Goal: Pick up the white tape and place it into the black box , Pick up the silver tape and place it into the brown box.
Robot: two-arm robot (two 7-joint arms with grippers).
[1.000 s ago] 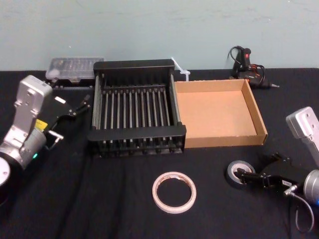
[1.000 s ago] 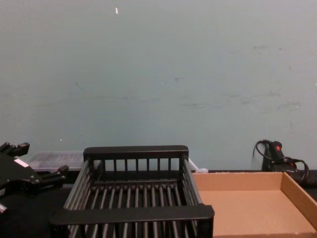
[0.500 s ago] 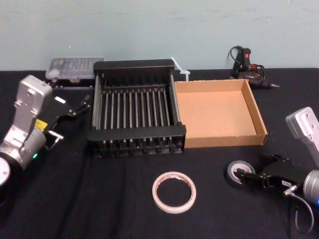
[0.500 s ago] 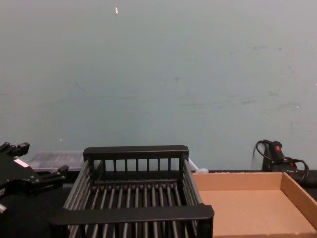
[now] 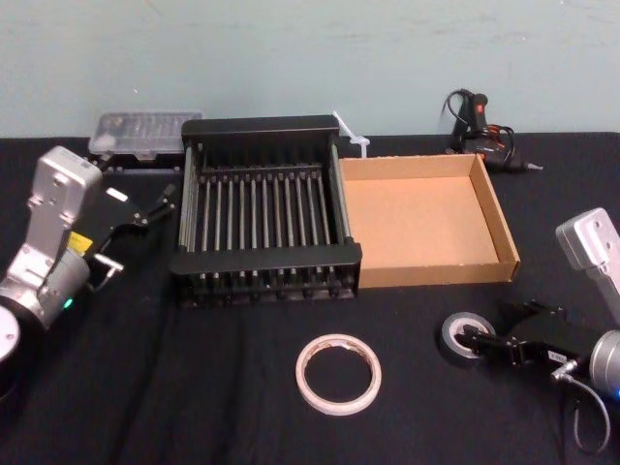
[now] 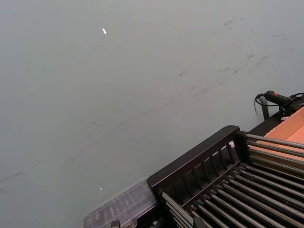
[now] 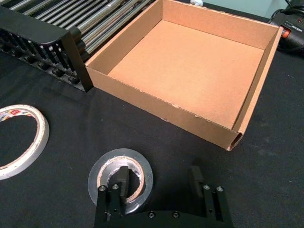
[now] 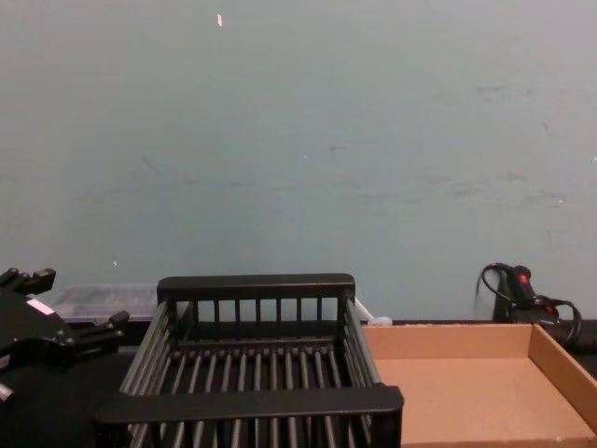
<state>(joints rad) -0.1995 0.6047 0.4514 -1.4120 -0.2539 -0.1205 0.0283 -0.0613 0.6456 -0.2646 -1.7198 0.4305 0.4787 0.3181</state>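
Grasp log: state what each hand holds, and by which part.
Nothing is held. The right hand is open, one finger inside the silver tape; the left hand is open beside the black box.

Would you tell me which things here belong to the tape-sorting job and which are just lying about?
Job: white tape; silver tape, right end effector open at it; black box, left end effector idle beside it; brown box.
Lying about: clear plastic case, glue gun, behind the boxes.
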